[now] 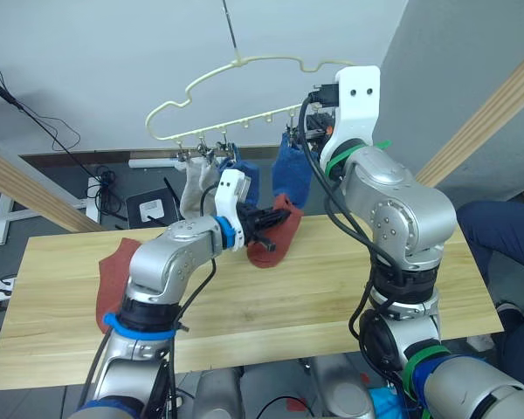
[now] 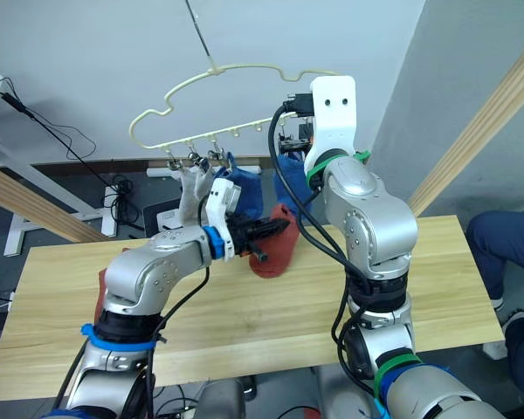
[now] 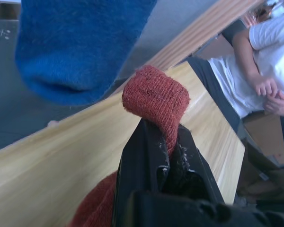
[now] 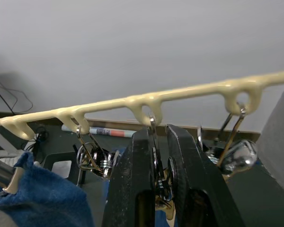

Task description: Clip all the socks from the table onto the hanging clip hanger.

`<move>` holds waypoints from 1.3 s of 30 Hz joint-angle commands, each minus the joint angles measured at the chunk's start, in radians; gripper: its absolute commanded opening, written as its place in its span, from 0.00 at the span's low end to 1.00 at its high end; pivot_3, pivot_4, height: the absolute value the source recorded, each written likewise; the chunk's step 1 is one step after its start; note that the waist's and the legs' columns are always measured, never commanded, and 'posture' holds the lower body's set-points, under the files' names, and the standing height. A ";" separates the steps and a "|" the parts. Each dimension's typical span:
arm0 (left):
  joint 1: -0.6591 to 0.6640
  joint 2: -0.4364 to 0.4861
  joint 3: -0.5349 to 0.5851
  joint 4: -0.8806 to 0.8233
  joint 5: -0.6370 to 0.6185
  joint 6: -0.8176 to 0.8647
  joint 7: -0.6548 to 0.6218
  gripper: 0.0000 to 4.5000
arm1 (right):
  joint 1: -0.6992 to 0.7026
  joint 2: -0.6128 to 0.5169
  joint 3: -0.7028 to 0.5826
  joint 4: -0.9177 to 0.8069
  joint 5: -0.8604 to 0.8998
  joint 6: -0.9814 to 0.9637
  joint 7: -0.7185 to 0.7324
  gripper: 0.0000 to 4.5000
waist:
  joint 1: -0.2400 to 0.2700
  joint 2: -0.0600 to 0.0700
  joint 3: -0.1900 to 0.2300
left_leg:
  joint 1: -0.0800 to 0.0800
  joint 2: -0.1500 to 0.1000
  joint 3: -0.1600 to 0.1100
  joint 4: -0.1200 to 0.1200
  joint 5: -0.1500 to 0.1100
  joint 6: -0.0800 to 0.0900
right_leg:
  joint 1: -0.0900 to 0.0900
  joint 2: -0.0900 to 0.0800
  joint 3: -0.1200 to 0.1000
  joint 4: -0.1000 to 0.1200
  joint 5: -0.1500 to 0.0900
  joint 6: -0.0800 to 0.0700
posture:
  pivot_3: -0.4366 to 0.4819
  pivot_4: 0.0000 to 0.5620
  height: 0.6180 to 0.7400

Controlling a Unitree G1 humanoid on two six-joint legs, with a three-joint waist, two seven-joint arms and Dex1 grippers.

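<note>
Two rust-red socks (image 1: 275, 234) (image 1: 113, 279) unclipped (four others (image 1: 218, 179) hang).

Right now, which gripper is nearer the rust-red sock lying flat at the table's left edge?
Left. The left gripper, shut on the other red sock, is nearer the flat sock. The right gripper is up at the clip hanger.

Pale yellow clip hanger (image 1: 244, 96), upper centre of frame, silver metal clips (image 4: 97, 158). Hung beneath: two light grey socks (image 1: 192, 188), two blue socks (image 1: 290, 175). Rust-red sock (image 1: 275, 234) in black left gripper (image 1: 264, 220); second rust-red sock (image 1: 115, 275) at left on pale yellow plank counter (image 1: 271, 305). Black right gripper (image 4: 156, 175).
</note>
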 commanded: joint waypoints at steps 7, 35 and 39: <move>-0.117 -0.092 -0.025 0.099 0.040 -0.114 0.013 0.01 | -0.027 0.009 -0.005 -0.022 0.002 -0.019 -0.003 0.03 | -0.002 0.000 0.000 | 0.000 0.000 0.000 0.000 0.000 0.000 | 0.000 0.000 0.001 0.000 0.000 0.000 | 0.25 0.63 1.00; -0.248 -0.167 0.056 0.195 0.029 -0.172 0.060 0.01 | -0.027 0.018 -0.004 -0.020 0.001 -0.016 -0.006 0.03 | -0.001 0.000 0.000 | -0.001 0.000 0.001 0.000 0.000 0.000 | -0.001 0.000 0.001 -0.001 0.000 0.001 | 0.25 0.62 1.00; -0.259 -0.184 0.072 0.198 0.021 -0.168 0.070 0.01 | -0.024 0.018 -0.005 -0.027 0.002 -0.012 -0.005 0.03 | -0.001 0.000 0.000 | -0.001 -0.001 0.001 0.000 0.000 0.000 | -0.001 0.000 0.001 -0.001 0.000 0.001 | 0.25 0.62 1.00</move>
